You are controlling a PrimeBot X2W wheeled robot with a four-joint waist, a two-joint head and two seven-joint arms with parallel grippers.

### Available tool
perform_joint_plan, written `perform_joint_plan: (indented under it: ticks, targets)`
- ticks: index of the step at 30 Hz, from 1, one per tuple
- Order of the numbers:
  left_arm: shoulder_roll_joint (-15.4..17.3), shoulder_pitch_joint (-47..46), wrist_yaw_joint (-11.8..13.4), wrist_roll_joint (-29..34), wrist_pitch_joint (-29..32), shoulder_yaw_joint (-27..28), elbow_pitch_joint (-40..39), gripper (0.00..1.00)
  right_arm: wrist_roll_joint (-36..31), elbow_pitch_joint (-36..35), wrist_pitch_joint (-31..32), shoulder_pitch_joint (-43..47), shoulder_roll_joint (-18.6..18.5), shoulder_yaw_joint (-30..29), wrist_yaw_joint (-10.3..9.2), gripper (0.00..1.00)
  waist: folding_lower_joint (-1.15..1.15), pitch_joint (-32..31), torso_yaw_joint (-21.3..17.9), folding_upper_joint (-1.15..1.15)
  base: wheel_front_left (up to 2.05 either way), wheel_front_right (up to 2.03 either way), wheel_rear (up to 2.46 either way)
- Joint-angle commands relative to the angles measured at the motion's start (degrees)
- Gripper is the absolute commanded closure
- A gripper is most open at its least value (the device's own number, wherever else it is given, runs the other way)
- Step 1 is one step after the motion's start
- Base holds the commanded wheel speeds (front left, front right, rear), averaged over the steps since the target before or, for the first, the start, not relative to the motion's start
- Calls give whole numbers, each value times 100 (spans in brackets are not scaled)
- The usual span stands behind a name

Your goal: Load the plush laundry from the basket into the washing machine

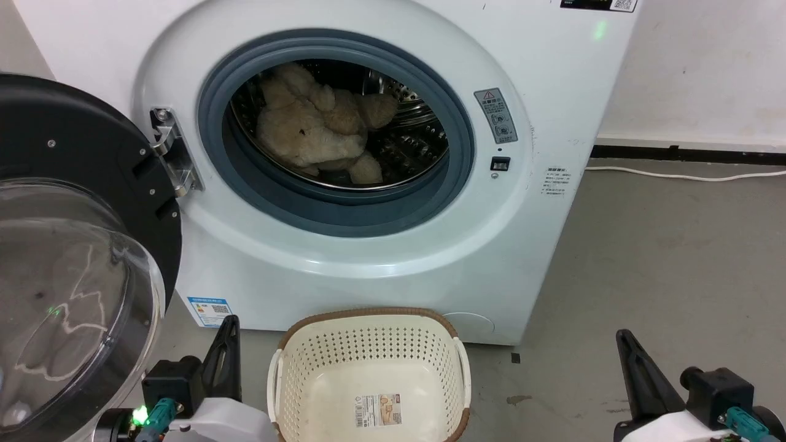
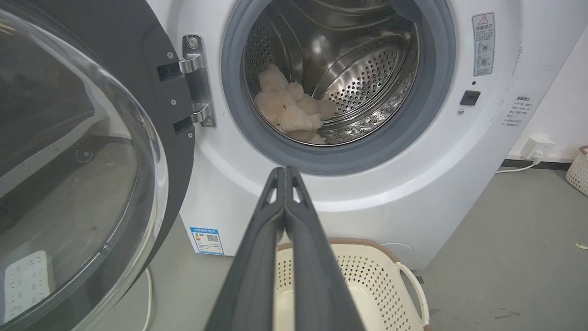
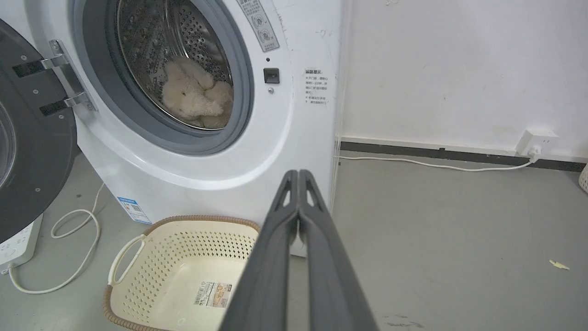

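The cream-beige plush laundry point(image 1: 319, 126) point(image 2: 289, 110) point(image 3: 195, 94) lies inside the steel drum of the white washing machine point(image 1: 368, 264) point(image 2: 413, 197) point(image 3: 275, 151), whose door point(image 1: 73, 245) point(image 2: 82, 151) stands swung open to the left. On the floor in front sits the cream basket point(image 1: 368, 319) point(image 2: 367, 271) point(image 3: 183, 230), with only a label sticker on its bottom. My left gripper point(image 1: 230, 324) point(image 2: 285, 171) is shut and holds nothing, low at the basket's left. My right gripper point(image 1: 623, 337) point(image 3: 298, 174) is shut on nothing, low at the right, well clear of the basket.
A white cable point(image 1: 681, 177) point(image 3: 436, 164) runs along the floor by the wall to a socket point(image 3: 535, 140). A second cable point(image 3: 73, 239) loops beside a white power strip point(image 3: 16, 243) under the door. Another basket's edge point(image 2: 579, 170) shows at the far right. Grey floor lies open to the right.
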Motion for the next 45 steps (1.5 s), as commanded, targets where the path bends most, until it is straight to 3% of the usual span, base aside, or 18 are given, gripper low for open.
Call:
perform_joint_plan:
  ticks: [1,45]
  targets:
    - [-35,-78,-35,74,27,44,16,100,-63,-33,17,-99,-2,9,3,100,0,1,0,0,0,0,0]
    - [-437,-210,-388,861,258,477,68,100,-473,-107,399,-420,-3,72,4,100,-1,50,-9,0,0,0,0]
